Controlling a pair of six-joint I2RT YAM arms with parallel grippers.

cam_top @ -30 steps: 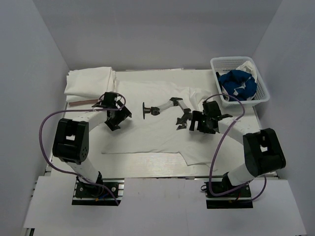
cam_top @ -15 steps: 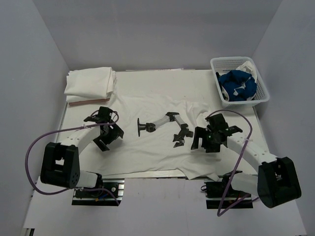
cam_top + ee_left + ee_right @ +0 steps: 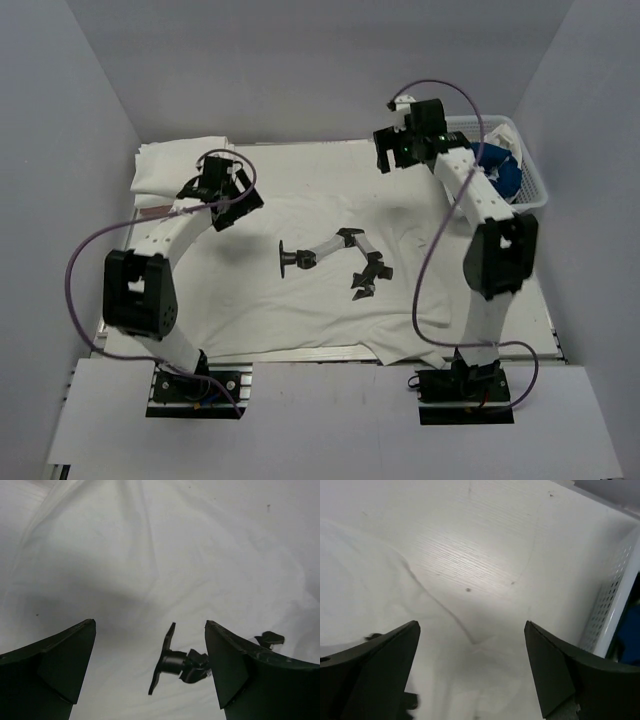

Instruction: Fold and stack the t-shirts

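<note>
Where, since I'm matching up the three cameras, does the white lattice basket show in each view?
Top external: the basket sits at the far right, by the table's back corner, partly hidden.
Left wrist: not in it.
Right wrist: its perforated wall runs along the right edge.
Shared landmark: the spread white t-shirt, seen in all three.

I look down on the whole desk (image 3: 330,160) from above; both wrist cameras face the shirt (image 3: 175,555) close up, which the overhead view shares.
</note>
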